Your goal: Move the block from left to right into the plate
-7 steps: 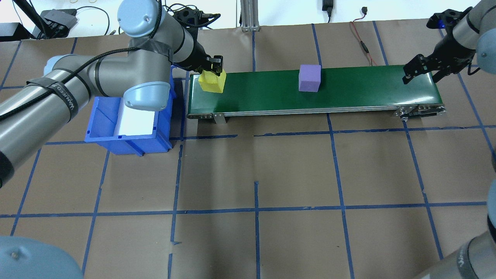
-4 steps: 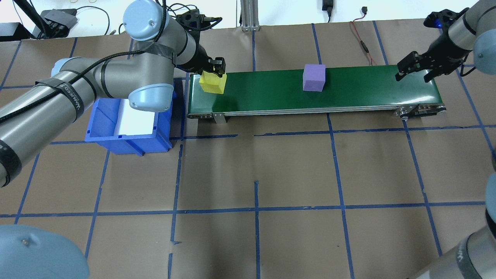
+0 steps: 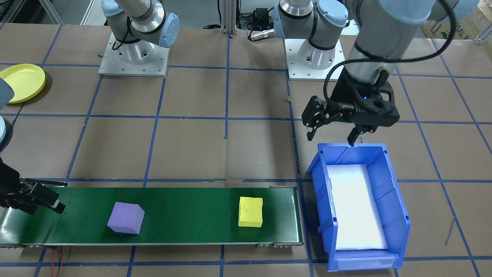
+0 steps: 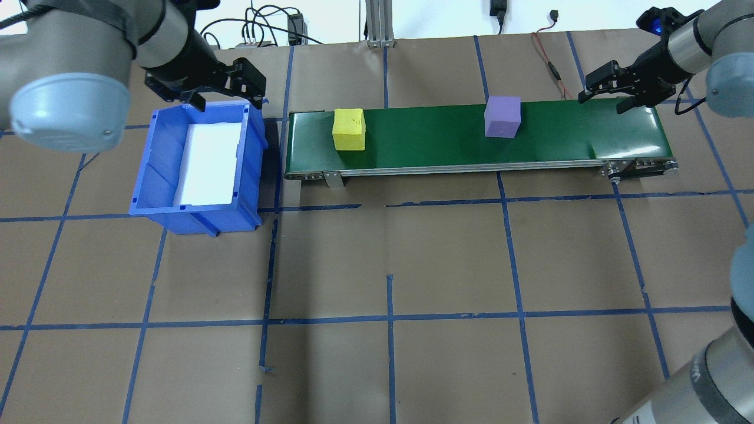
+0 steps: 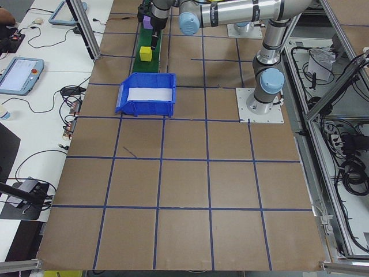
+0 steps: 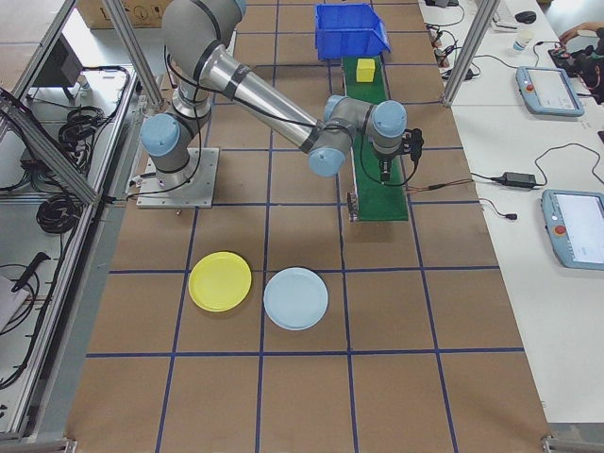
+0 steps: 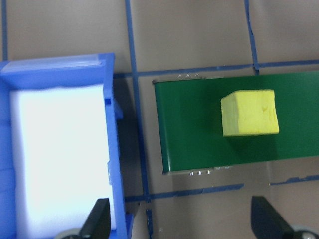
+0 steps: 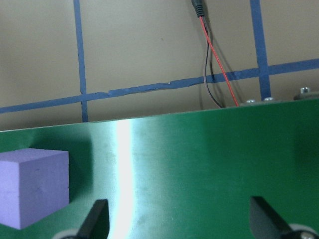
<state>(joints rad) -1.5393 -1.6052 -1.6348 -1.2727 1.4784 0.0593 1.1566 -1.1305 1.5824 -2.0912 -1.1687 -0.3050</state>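
Left gripper (image 4: 227, 88) released foam yellow block (image 4: 349, 129), retreated over bin (image 4: 250, 171).

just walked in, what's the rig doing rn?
Nothing is held. A yellow foam block and a purple foam block sit apart on the green conveyor belt. The left gripper hangs open by the rim of the blue plastic bin, holding nothing. The right gripper waits open over the belt's far end. The yellow plate has no block on it.

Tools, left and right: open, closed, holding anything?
Left tool: open, empty, above the blue bin.
Right tool: open, empty, over the conveyor end.
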